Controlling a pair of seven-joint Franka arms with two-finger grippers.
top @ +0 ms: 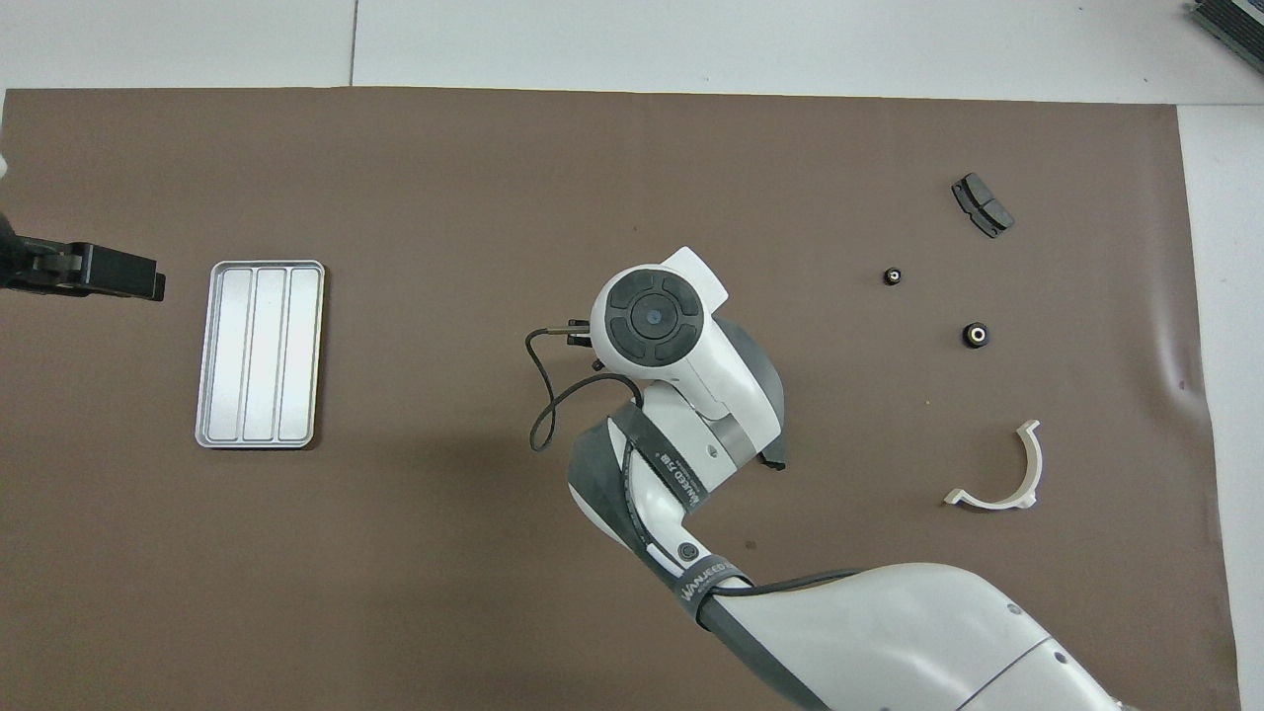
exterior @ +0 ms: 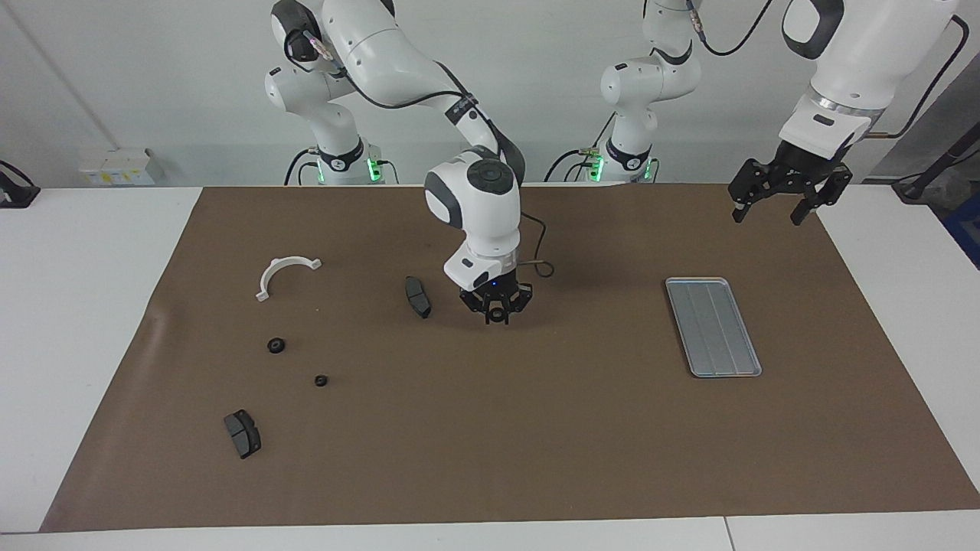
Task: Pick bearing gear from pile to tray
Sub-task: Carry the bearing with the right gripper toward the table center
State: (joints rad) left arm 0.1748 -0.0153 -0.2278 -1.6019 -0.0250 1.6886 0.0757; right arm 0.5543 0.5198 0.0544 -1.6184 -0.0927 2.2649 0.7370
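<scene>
Brown mat (exterior: 536,428) covers the table. Tray (exterior: 713,327) near the left arm's end, nothing in it. Right gripper (exterior: 496,315) over mat's middle, fingertips pinching a small dark gear, hard to make out. Left gripper (exterior: 768,207) over the mat's edge at its own end, jaws spread, waiting. Two gears (exterior: 276,345) near right arm's end.

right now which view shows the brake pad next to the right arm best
The facing view: the brake pad lies in plain sight on the brown mat, beside the right end effector toward the right arm's end of the table. In the overhead view the right arm covers nearly all of it; only a dark tip shows.
</scene>
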